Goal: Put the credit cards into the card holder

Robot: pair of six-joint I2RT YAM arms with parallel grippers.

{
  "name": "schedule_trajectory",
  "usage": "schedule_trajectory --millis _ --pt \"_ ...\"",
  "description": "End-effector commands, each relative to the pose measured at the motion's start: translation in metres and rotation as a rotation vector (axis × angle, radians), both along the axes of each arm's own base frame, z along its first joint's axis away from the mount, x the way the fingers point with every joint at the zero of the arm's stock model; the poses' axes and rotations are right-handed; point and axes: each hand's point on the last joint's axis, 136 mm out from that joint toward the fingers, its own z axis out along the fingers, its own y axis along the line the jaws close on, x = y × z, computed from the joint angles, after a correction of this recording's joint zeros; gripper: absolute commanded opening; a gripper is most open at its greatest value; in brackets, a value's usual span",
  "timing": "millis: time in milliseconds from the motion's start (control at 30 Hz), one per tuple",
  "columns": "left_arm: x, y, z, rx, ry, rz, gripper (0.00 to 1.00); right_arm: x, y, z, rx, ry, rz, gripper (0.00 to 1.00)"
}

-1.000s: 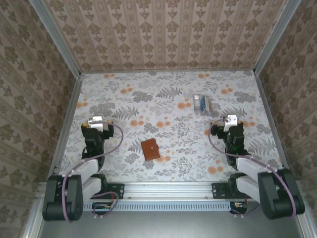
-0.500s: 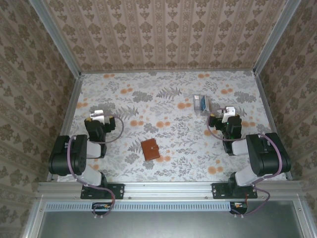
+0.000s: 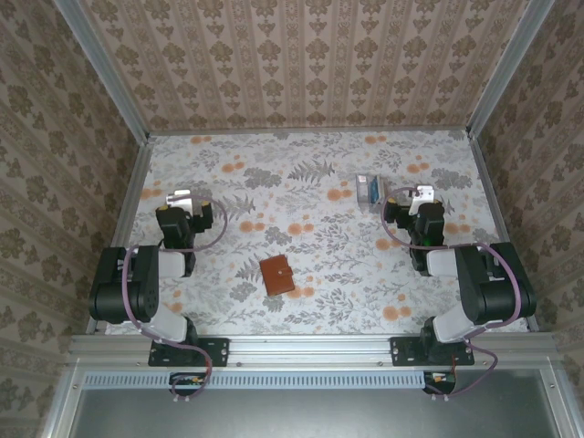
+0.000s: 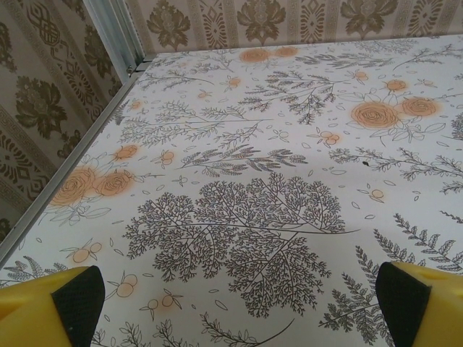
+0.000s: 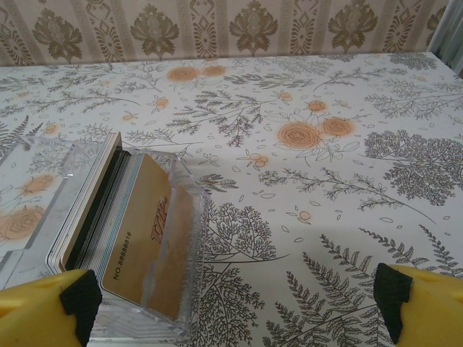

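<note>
lying at lower centre of the top view, the holder [image 3: 276, 275] is resting between the arms. the cards [image 3: 371, 189] are standing in what looks like a clear stand [image 5: 189, 217], upper right. left gripper [image 4: 239, 303] and right gripper [image 5: 235, 303] are gaping wide, empty.

front tan credit card [image 5: 139, 228] in clear stand [image 5: 191, 238]: printed "no 88888816", last digits uncertain; red lettering beside it too blurred to read.
</note>
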Motion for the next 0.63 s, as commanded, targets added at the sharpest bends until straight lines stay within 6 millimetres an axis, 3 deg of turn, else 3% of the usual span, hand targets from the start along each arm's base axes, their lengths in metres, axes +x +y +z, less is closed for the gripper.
schedule_trajectory --millis 0,600 --pt "0.0011 -0.0034 -0.0004 -0.002 0.008 -0.013 1.00 0.0017 -0.0002 0.0005 0.005 0.003 -0.016 1.00" --pt "0.0019 -0.0046 0.0000 0.004 0.009 -0.015 1.00 0.0019 0.0052 0.0003 -0.014 0.005 0.004 1.00"
